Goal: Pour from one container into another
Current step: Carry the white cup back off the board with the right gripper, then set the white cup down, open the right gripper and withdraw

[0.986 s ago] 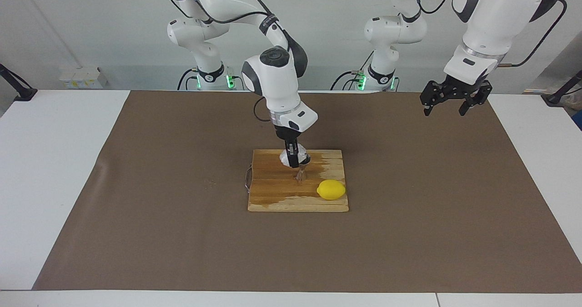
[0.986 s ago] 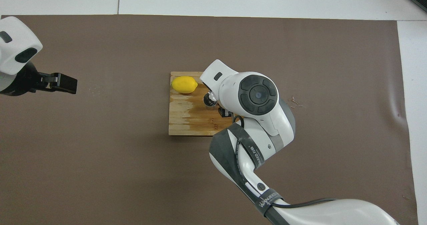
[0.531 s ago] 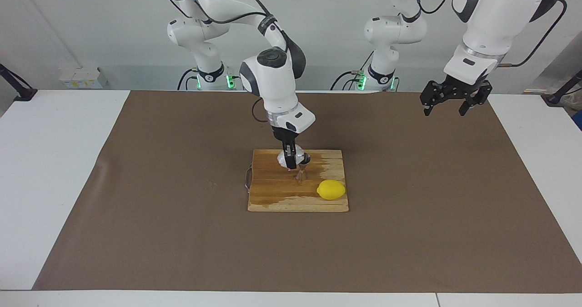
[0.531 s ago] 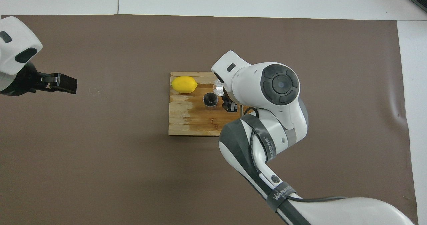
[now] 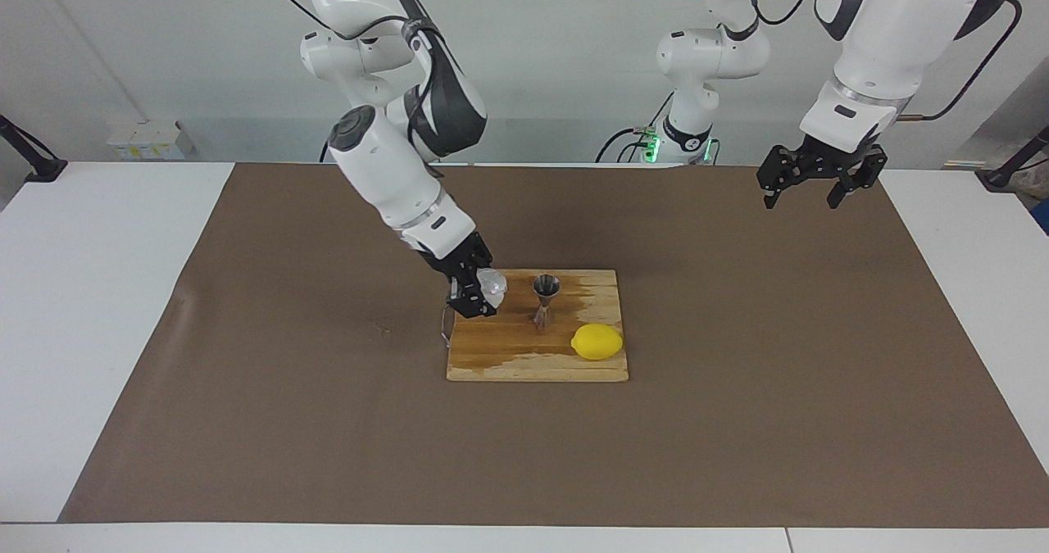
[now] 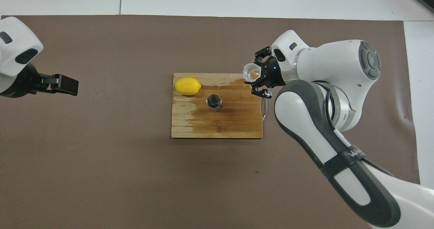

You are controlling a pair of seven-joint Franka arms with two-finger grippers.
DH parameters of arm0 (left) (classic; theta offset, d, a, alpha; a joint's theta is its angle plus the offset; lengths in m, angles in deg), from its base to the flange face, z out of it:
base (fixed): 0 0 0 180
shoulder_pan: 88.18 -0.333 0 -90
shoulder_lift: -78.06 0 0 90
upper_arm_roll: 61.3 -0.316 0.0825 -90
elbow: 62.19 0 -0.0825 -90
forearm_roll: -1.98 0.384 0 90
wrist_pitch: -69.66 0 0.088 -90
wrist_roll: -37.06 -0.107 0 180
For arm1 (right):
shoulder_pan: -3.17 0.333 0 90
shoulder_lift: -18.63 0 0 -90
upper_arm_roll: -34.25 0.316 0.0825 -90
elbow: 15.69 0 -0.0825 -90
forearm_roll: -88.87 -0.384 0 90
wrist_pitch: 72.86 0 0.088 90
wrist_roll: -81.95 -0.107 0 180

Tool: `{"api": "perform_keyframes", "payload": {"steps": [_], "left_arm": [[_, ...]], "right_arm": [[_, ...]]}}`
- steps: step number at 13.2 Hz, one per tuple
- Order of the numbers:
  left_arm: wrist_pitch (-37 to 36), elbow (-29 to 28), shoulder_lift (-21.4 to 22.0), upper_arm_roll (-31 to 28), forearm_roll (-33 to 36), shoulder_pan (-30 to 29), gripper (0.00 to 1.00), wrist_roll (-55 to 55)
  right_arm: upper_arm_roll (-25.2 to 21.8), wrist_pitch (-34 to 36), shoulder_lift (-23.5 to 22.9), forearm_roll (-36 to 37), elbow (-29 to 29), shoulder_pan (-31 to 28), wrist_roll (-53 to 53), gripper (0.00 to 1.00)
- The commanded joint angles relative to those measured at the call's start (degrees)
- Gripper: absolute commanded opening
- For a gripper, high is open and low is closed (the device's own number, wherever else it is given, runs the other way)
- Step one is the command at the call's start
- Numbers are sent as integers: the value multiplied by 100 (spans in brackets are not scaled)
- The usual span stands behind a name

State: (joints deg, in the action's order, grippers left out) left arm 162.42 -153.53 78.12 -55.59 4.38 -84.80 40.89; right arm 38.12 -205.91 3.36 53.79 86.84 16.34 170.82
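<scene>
While the right gripper (image 5: 479, 292) keeps its jaws clamped on the small translucent cup (image 5: 492, 287), it holds that cup high above the wooden board (image 5: 508, 348), over the board's edge toward the right arm's end of the table. In the overhead view the cup's mouth faces upward and shows a brownish inside. The steel jigger (image 5: 546, 298) stands upright on the board, near the cup but apart from it, toward the left arm's end. A yellow lemon (image 5: 597, 342) lies on the same board, farther from the robots than the jigger. The left gripper (image 5: 811, 184) waits in the air over the brown mat (image 5: 737, 422) at the left arm's end of the table, its jaws spread wide and holding nothing.
</scene>
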Motion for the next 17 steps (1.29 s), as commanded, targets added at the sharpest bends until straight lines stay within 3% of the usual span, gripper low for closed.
{"api": "perform_keyframes", "payload": {"steps": [1, 7, 11, 13, 14, 15, 16, 17], "left_arm": [[-57, -33, 47, 9, 41, -39, 100, -39], [-57, -33, 47, 9, 41, -39, 100, -39], [-57, -33, 47, 9, 41, -39, 100, -31], [-57, -33, 47, 9, 41, -39, 100, -39], [-48, -33, 47, 9, 41, -39, 100, -39], [-57, -33, 47, 9, 41, -39, 100, -39], [-48, -33, 47, 9, 41, -39, 100, -39], [-57, -33, 47, 9, 41, -39, 100, -39]], "right_arm": [[79, 59, 332, -761, 635, -471, 961, 0], [71, 288, 228, -1807, 1435, -1526, 3106, 0], [71, 701, -527, -2607, 1445, -2116, 4599, 2], [62, 692, -573, -2653, 1462, -2160, 4718, 5], [62, 727, -573, -2653, 1462, -2204, 4718, 22], [53, 727, -573, -2653, 1453, -2213, 4701, 93], [53, 745, -573, -2635, 1436, -2196, 4657, 100], [53, 745, -555, -2583, 1445, -2196, 4552, 100]]}}
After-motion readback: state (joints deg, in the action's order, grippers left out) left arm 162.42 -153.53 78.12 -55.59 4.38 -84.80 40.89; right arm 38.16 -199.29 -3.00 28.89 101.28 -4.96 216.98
